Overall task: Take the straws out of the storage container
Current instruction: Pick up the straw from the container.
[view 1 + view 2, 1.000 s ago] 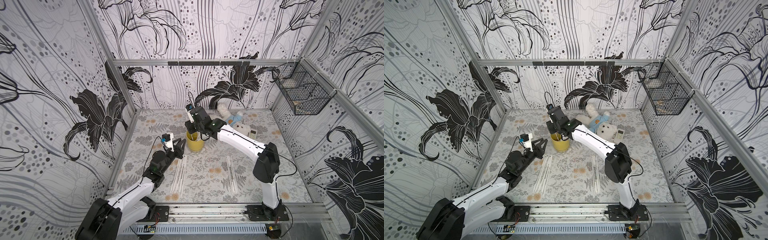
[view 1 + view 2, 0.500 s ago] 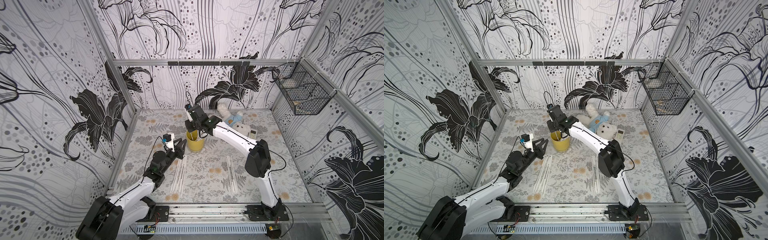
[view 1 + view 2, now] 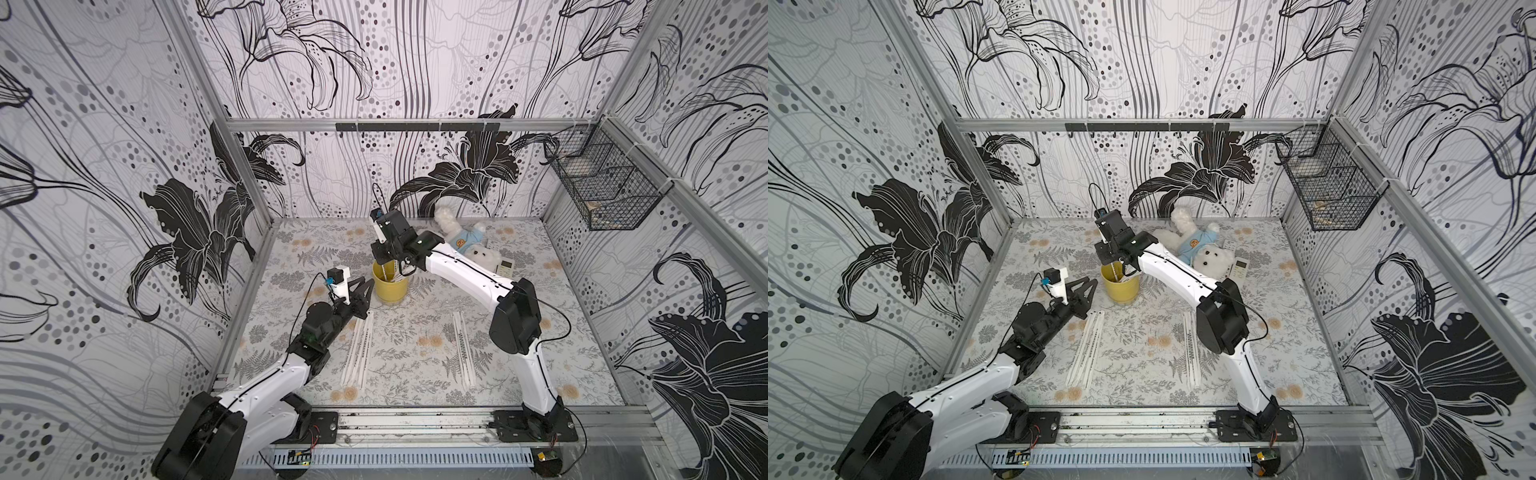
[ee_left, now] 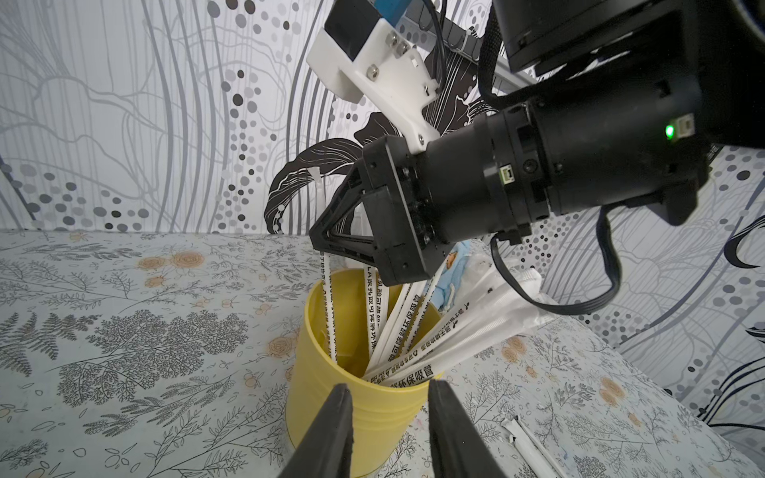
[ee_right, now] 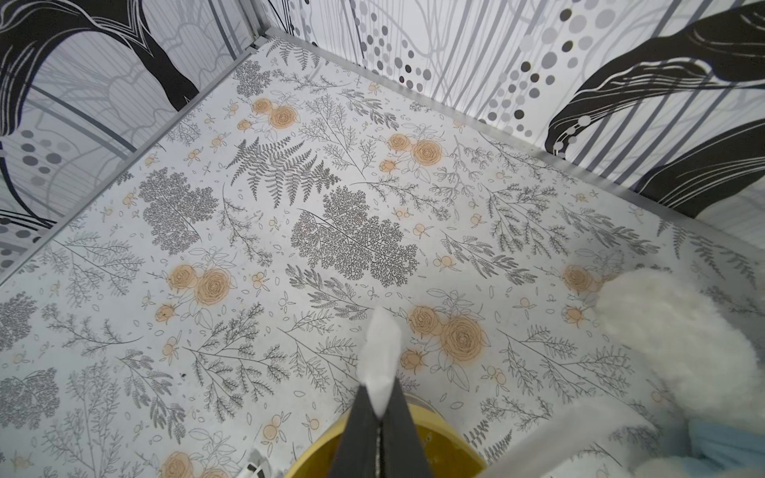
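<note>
Step in hand: drawing one straw out of the cup.

The right gripper (image 5: 378, 418) hangs directly over the small mustard-yellow cylindrical cup (image 3: 390, 289). Its jaws are pressed together on the top end of one long thin white paper-wrapped straw (image 4: 330, 302), and the paper tip pokes out past the fingertips in the right wrist view. That straw runs straight down from the gripper into the cup, with its lower end inside.

The other straws (image 4: 403, 331) in the cup lean away from the pinched one, fanned over the rim beneath the gripper's body. The count is unclear.

The left gripper (image 4: 389, 393) has its jaws parted, narrower than the cup, and holds nothing. The cup wall sits just ahead of its fingertips; contact cannot be told.

Two flat bundles of straws lie out on the floral-print table (image 3: 415, 365). One (image 3: 359, 353) is behind the left gripper, beside its forearm. The other (image 3: 463, 349) is well behind the right gripper, near that arm's elbow.

The next move likely calls for a straight, tall lift, since the straw outreaches the cup and its lower end must clear the rim. The cup looks light and may drag or tip. The left gripper is placed to steady it. After that comes a carry back to the table and a flat lay-down.
</note>
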{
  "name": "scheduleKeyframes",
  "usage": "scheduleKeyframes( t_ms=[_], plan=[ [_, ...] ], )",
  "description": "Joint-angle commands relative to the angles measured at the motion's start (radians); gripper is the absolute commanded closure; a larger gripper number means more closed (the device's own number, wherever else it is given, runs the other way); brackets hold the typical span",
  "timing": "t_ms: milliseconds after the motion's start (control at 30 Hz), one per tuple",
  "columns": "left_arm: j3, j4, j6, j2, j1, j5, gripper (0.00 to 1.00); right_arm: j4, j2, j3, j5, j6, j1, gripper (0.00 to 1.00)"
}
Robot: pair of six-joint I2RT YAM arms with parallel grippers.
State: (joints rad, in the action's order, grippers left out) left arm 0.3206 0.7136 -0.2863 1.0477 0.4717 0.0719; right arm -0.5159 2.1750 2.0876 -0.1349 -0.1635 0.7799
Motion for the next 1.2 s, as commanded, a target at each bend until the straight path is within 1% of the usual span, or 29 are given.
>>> scheduleKeyframes(
  t_ms=[0, 200, 400, 567, 667, 800, 933, 1167],
  plan=[
    [-0.005, 0.033, 0.013, -0.016, 0.007, 0.009, 0.65, 0.004, -0.043, -0.012, 0.003, 0.009, 0.001, 1.00],
    [0.001, 0.021, 0.025, -0.032, 0.012, 0.004, 0.67, -0.004, -0.081, 0.002, -0.014, 0.023, 0.008, 1.00],
    [0.013, -0.010, 0.053, -0.061, 0.025, -0.017, 0.67, -0.003, -0.129, 0.053, 0.003, 0.046, 0.014, 1.00],
    [0.035, -0.062, 0.076, -0.100, 0.031, -0.036, 0.67, -0.062, -0.127, 0.178, 0.001, 0.080, 0.024, 1.00],
    [0.061, -0.120, 0.094, -0.130, 0.036, -0.047, 0.68, -0.059, -0.152, 0.205, 0.010, 0.093, 0.030, 1.00],
    [0.086, -0.148, 0.098, -0.165, 0.049, -0.042, 0.68, -0.090, -0.184, 0.258, 0.034, 0.099, 0.036, 1.00],
    [0.131, -0.169, 0.112, -0.144, 0.099, -0.005, 0.68, -0.173, -0.235, 0.290, 0.083, 0.094, 0.038, 1.00],
    [0.194, -0.186, 0.168, -0.075, 0.269, -0.015, 0.68, -0.364, -0.338, 0.241, 0.212, 0.065, 0.031, 1.00]
  ],
)
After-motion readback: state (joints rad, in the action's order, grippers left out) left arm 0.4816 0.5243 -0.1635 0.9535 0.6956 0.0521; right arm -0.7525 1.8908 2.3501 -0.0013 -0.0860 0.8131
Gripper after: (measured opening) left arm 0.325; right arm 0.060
